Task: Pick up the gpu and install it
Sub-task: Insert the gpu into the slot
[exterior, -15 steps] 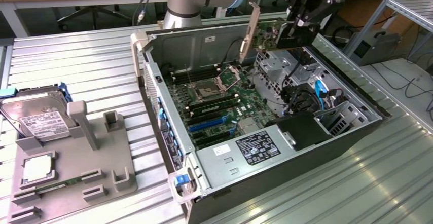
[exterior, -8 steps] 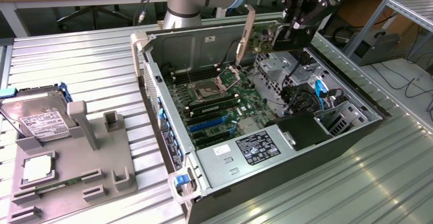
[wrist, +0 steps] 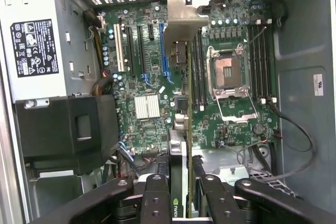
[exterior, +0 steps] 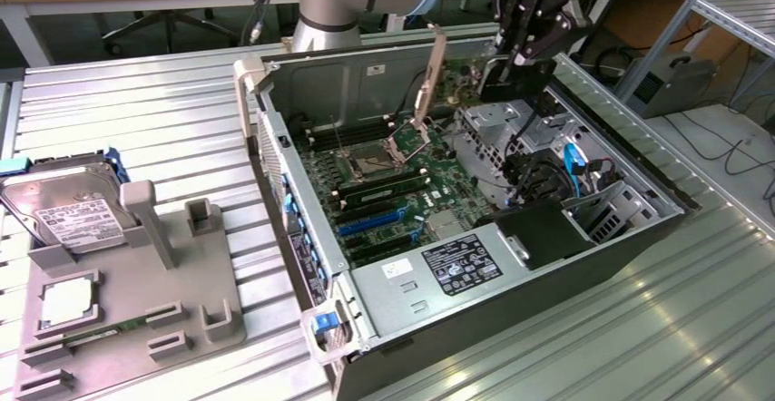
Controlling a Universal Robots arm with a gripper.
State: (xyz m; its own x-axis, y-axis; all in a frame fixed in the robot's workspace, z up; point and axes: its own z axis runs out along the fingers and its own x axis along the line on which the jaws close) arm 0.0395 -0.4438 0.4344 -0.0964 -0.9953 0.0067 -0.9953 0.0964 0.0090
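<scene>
The gpu is held edge-on between my fingers, its silver bracket at the far end and a green logo near the grip. My gripper is shut on it. The card hangs above the green motherboard, roughly in line with the blue expansion slot and clear of the board. In the exterior view my gripper hovers over the open computer case near its far end, with the gpu's bracket standing upright beside it.
Inside the case are an open CPU socket, memory slots, a small heatsink and a labelled power supply. On the exterior view's left, a grey fixture holds a silver hard drive and a CPU chip.
</scene>
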